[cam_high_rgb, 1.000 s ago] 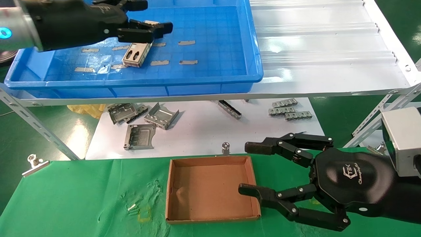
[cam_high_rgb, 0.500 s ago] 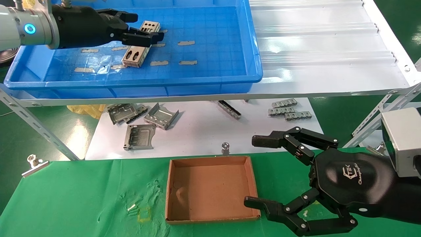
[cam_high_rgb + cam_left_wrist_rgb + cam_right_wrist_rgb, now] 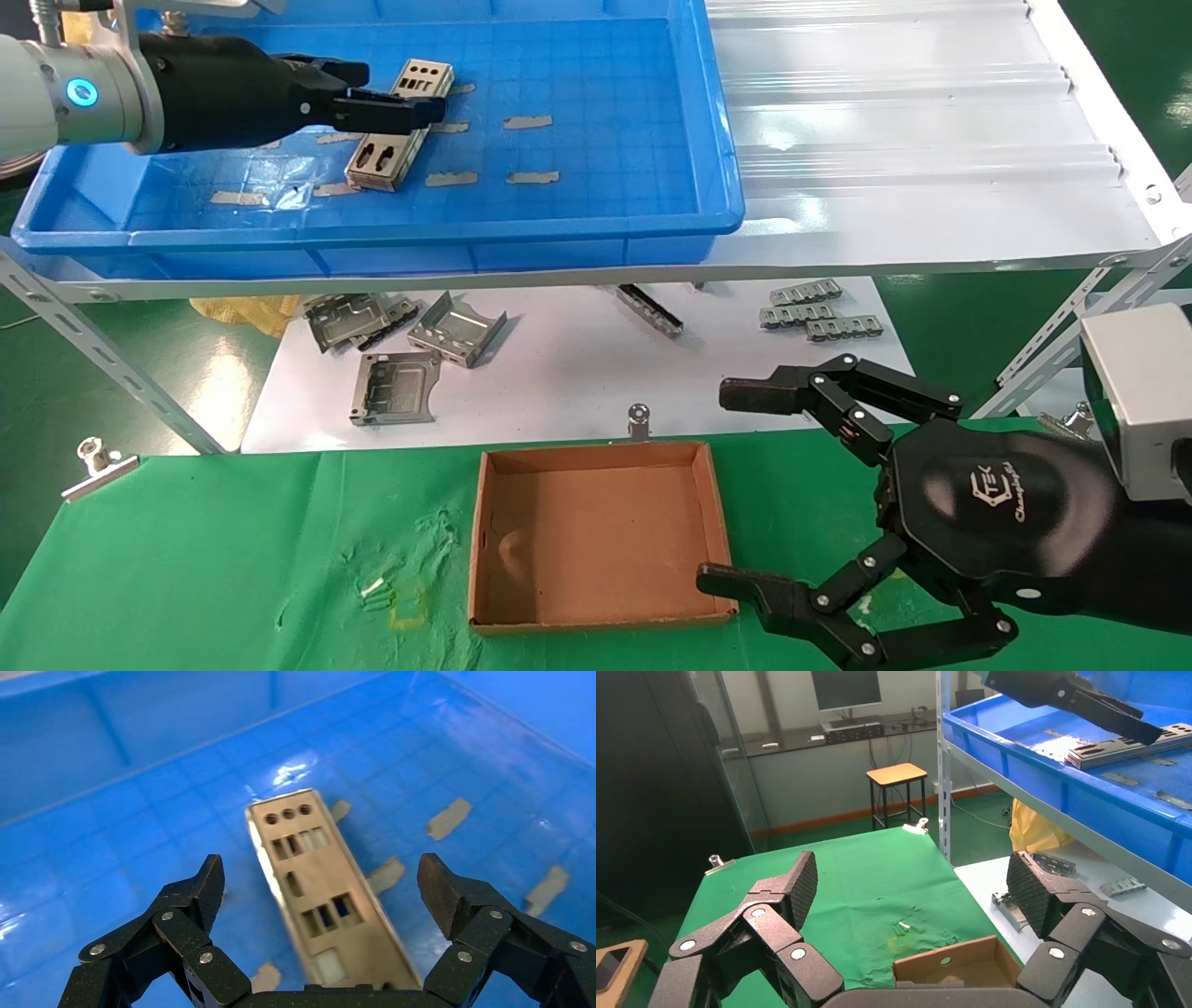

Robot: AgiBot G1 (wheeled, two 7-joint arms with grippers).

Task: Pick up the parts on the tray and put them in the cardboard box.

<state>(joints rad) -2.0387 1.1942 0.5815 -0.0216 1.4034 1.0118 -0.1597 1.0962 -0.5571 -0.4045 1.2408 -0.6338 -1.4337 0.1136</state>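
A stack of silver punched plates (image 3: 382,160) lies on the floor of the blue tray (image 3: 605,112), left of its middle. My left gripper (image 3: 400,90) hovers over the stack, open, one finger on each side and not touching it. In the left wrist view the top plate (image 3: 316,874) runs between the open fingers of the left gripper (image 3: 322,881) over the tray (image 3: 105,776). The cardboard box (image 3: 596,531) sits empty on the green cloth. My right gripper (image 3: 722,486) is wide open and empty at the box's right side. It also shows in the right wrist view (image 3: 912,881), above the box (image 3: 954,969).
Folded grey brackets (image 3: 391,349) and small notched strips (image 3: 819,312) lie on a white sheet under the shelf. A white ribbed shelf panel (image 3: 913,93) lies right of the tray. Metal clips (image 3: 93,461) hold the green cloth (image 3: 233,559).
My left gripper drew back leftward along the stack, uncovering the plates' far end. My right gripper shifted slightly right, away from the box, and opened wider. The plates stayed put.
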